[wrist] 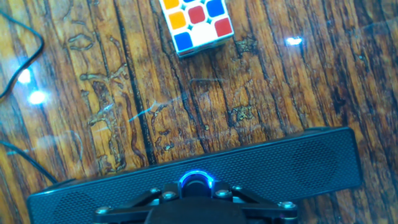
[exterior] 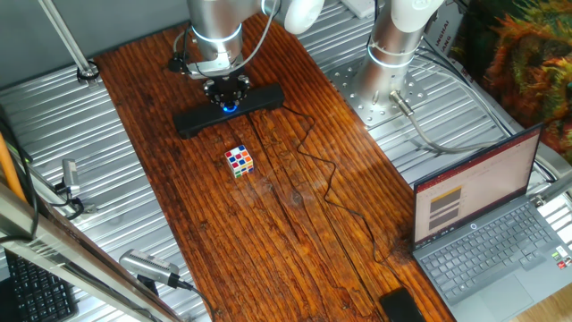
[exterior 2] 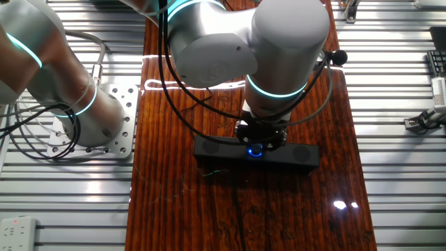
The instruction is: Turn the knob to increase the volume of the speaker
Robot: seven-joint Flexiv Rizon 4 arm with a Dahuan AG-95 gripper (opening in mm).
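Hand view: blue-ringed black knob (wrist: 196,183) centred on slim speaker (wrist: 261,165).

Fingertips hidden — puzzle cube (wrist: 196,22) cropped by top edge.

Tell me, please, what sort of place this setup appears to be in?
Most likely a robotics lab bench: a wooden table on ribbed metal decking, the arm's gripper over a speaker, and an open laptop alongside.
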